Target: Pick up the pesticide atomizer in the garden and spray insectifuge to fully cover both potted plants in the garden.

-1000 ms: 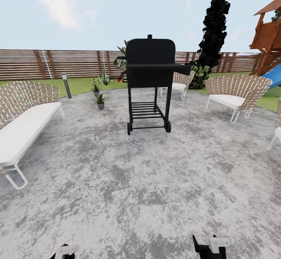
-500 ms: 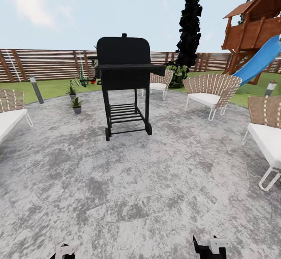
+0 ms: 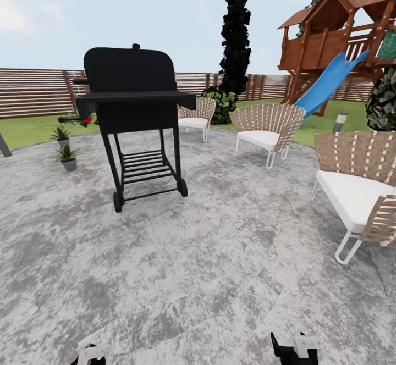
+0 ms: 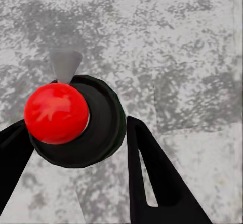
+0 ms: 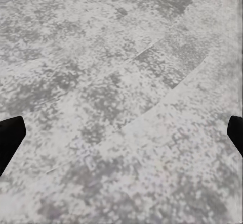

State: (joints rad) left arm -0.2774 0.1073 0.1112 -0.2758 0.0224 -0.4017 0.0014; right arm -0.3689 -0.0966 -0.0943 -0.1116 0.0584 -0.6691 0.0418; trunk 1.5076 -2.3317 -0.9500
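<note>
In the left wrist view the pesticide atomizer [image 4: 55, 113] is seen from above, a round red top on a dark collar. My left gripper [image 4: 76, 123] is shut on it, one black finger against each side. Its white body is hidden underneath. Both potted plants [image 3: 68, 156] [image 3: 60, 135] stand far off at the patio's left edge, left of the grill. My right gripper [image 5: 124, 128] is open over bare stone, fingers wide apart. In the head view the left gripper [image 3: 91, 354] and the right gripper [image 3: 294, 348] just peek in at the bottom edge.
A black wheeled grill [image 3: 132, 106] stands on the grey stone patio [image 3: 220, 255]. Wicker seats [image 3: 267, 128] [image 3: 357, 183] line the right side. Behind are a slat fence [image 3: 33, 91], a dark cypress [image 3: 235, 40] and a play tower with a blue slide [image 3: 330, 79]. A tiny red spot [image 3: 87, 119] sits beside the grill.
The head view has swung right, so grill and plants slid left, the left-hand sofa left the picture, and a near seat and the play tower came further in. The things themselves have not moved.
</note>
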